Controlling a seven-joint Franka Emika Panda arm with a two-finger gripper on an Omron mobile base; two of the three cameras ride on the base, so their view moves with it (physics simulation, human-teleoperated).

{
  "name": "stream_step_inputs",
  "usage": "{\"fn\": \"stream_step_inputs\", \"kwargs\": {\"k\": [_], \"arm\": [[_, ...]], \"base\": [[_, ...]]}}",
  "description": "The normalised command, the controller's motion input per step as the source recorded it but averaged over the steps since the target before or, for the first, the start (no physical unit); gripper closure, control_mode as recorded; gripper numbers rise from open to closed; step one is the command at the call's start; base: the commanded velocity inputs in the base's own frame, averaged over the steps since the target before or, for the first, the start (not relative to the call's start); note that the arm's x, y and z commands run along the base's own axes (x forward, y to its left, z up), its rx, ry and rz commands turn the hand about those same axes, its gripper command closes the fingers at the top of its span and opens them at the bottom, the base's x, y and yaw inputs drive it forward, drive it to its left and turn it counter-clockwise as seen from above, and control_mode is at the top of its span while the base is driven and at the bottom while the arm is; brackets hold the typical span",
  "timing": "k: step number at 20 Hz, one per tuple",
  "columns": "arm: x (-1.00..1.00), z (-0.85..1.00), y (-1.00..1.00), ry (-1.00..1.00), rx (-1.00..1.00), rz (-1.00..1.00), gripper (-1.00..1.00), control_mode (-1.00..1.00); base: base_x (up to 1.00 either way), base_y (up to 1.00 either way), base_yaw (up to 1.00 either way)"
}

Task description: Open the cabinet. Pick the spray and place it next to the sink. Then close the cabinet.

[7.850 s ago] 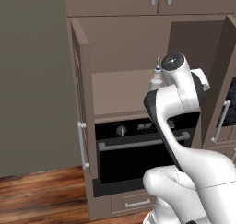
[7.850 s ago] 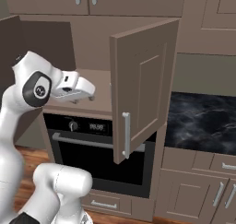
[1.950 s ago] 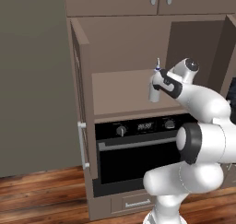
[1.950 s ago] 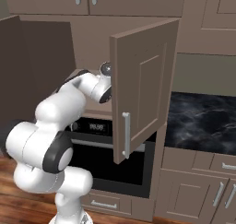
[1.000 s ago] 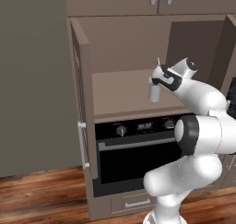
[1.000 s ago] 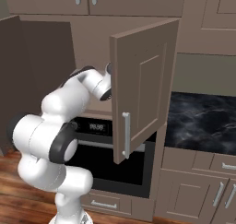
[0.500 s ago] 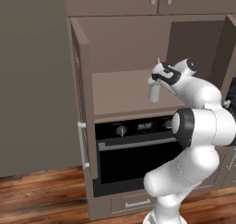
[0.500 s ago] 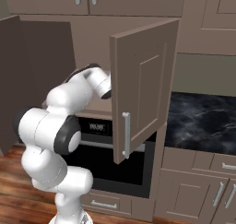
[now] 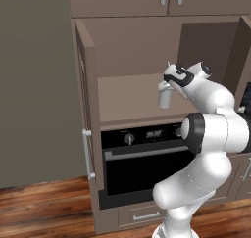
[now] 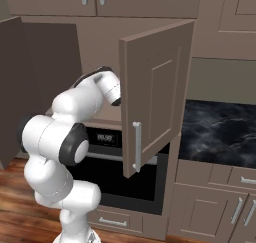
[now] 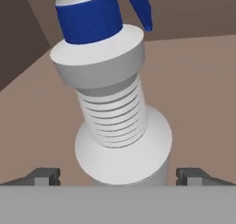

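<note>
Cabinet (image 9: 127, 51) stands with both doors swung wide, above the black oven (image 9: 147, 158). Spray (image 9: 164, 92) upright on the cabinet's tan shelf, toward its right side and near the front edge. Gripper (image 11: 118, 174) reaches into the cabinet, jaws spread wide, one fingertip (image 11: 44, 176) either side of the spray's upper body, not closed on it. Dark stone counter (image 10: 220, 132) lies right of the cabinet.

— How are my cameras set around the cabinet (image 9: 127, 85)?
— My left base view faces its open shelf from the left; my right one from the right, sharing the oven (image 10: 125, 172); my hand view sits close inside.
</note>
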Motion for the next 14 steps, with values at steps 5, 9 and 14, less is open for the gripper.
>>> {"fn": "stream_step_inputs", "kwargs": {"k": [5, 9, 14], "arm": [[0.00, 0.00, 0.00, 0.00, 0.00, 0.04, -1.00, -1.00], [0.00, -0.01, 0.00, 0.00, 0.00, 0.03, -1.00, -1.00], [0.02, -0.02, 0.00, 0.00, 0.00, 0.01, -1.00, -1.00]], "base": [[0.00, 0.00, 0.00], [0.00, 0.00, 0.00], [0.00, 0.00, 0.00]]}}
